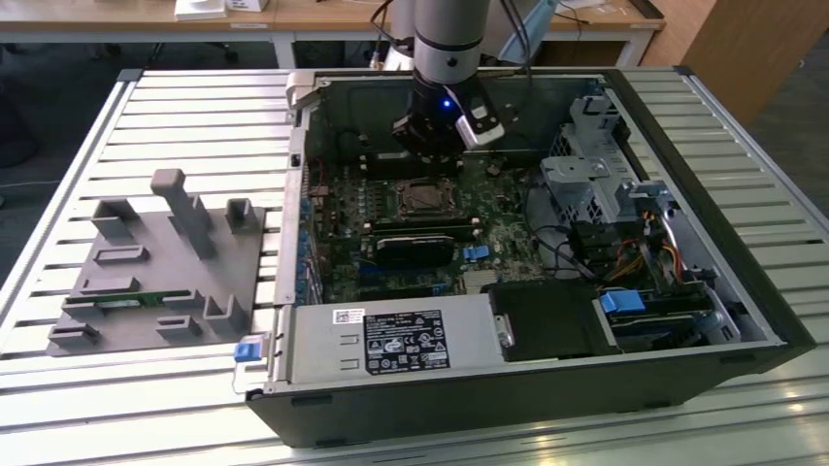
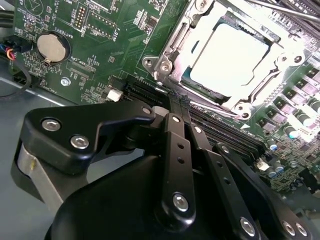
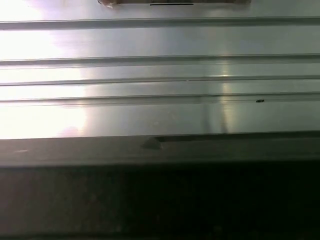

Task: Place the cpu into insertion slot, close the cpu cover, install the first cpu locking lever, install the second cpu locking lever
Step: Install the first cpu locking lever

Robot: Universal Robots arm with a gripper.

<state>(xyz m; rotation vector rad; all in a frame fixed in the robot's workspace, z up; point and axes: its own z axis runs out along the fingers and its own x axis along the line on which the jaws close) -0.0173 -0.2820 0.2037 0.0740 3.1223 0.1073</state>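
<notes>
Second wrist view tells most of the story: the cpu (image 2: pixel 227 57), a small flat square chip with a dull silver-grey top, is already sitting in the insertion slot (image 1: pixel 421 197), the little dark square socket with a silver rim on the green motherboard (image 2: pixel 100 75). The cpu cover (image 2: pixel 175 45), a thin silver metal frame with a square opening, looks like it's lying down over the chip, so I'd call the first two steps done and the locking levers the step in hand. A thin silver lever rod (image 2: pixel 280 6) runs past the far edge of the socket, and I can't tell whether it's latched. The black gripper (image 2: pixel 172 102) has its fingers together with nothing between them, tip hanging just beside the socket over the long black memory slots (image 2: pixel 150 92). Exterior view shows the gripper (image 1: pixel 434 153) low inside the open black computer case (image 1: pixel 725 291) on the slatted metal bench (image 1: pixel 194 107). My guess is the lever work calls for a careful sideways push and press-down, without scraping the board.
</notes>
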